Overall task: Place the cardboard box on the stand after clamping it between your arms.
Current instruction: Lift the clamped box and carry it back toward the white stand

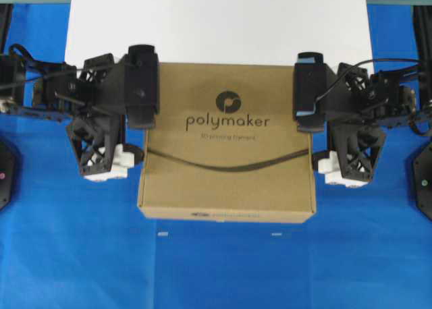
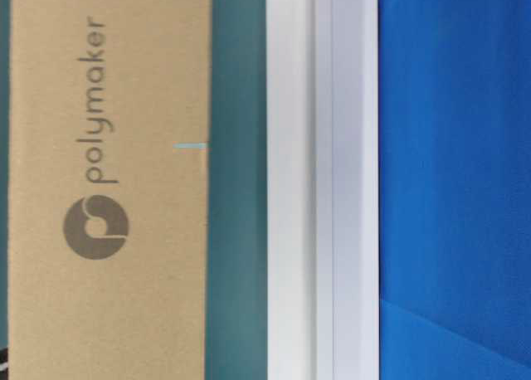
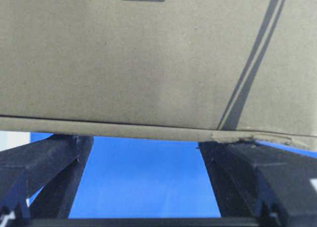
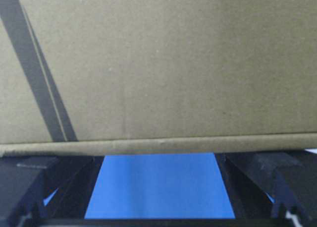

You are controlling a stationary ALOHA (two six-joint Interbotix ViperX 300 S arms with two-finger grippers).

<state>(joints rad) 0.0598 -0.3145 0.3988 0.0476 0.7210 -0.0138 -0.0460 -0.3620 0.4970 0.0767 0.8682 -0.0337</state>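
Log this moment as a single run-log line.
phase: box clamped, lifted | cardboard box: between both grippers, far edge over stand | left gripper: open, against side | right gripper: open, against side
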